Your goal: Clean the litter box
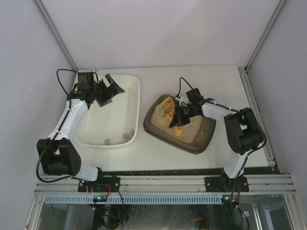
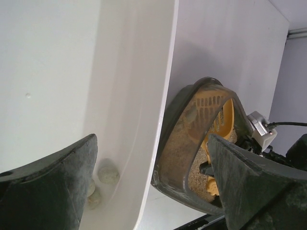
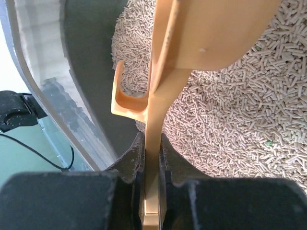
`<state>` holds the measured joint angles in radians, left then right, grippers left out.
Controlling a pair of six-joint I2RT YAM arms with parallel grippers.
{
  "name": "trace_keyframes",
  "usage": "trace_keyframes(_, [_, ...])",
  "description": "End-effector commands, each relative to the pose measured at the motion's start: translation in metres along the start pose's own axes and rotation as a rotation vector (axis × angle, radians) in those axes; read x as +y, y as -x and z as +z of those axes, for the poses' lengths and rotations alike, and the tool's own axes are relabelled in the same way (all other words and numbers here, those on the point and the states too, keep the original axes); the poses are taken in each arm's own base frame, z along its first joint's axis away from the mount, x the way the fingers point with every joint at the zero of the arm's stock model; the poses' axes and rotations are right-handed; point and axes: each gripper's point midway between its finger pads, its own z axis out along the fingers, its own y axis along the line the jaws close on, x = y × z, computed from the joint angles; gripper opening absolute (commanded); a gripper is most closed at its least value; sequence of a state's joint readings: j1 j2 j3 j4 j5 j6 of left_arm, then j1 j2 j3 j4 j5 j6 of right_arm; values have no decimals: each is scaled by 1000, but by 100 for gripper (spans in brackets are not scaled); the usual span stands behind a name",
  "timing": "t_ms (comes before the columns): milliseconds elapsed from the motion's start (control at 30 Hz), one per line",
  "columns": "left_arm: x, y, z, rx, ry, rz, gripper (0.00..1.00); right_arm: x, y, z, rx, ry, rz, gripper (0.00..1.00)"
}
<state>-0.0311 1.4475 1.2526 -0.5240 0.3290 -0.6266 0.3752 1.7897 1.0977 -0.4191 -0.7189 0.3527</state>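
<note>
The dark grey-brown litter box (image 1: pixel 207 138) lies right of centre, filled with pale beige pellet litter (image 3: pixel 240 120). My right gripper (image 1: pixel 181 116) is over the box, shut on the handle of a yellow slotted scoop (image 1: pixel 167 109) whose head rests at the box's far left corner. In the right wrist view the gripper (image 3: pixel 152 143) pinches the thin scoop handle (image 3: pixel 154 96) just above the litter. My left gripper (image 1: pixel 111 89) is open and empty above the far end of the white tub (image 1: pixel 137 103). In the left wrist view the gripper (image 2: pixel 153 191) frames the tub wall and the litter box (image 2: pixel 175 143).
The white tub holds a few grey-green clumps (image 1: pixel 125 136) near its front end, which also show in the left wrist view (image 2: pixel 108 172). The tub and litter box sit close together. Grey walls enclose the table on three sides; a metal rail runs along the right edge (image 1: pixel 256 105).
</note>
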Motion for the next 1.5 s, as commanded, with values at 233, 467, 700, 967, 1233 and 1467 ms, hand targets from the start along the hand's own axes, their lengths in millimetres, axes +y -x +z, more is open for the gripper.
trace_keyframes(233, [-8, -5, -9, 11, -49, 28, 100, 32, -1, -57, -133, -36, -99, 0])
trace_keyframes(467, [-1, -11, -13, 27, -21, 63, 100, 46, -29, -77, -141, 11, -102, 0])
trace_keyframes(700, [9, -13, -22, 6, 26, 103, 100, 48, -58, -80, -151, 103, -56, 0])
trace_keyframes(967, [14, -12, -35, -65, 75, 196, 100, 80, -71, -99, -309, 467, 13, 0])
trace_keyframes(1233, [22, -18, -38, -71, 196, 352, 100, 92, -85, -108, -363, 571, -11, 0])
trace_keyframes(1467, [18, -22, -40, -72, 188, 386, 100, 54, -76, -108, -451, 502, 110, 0])
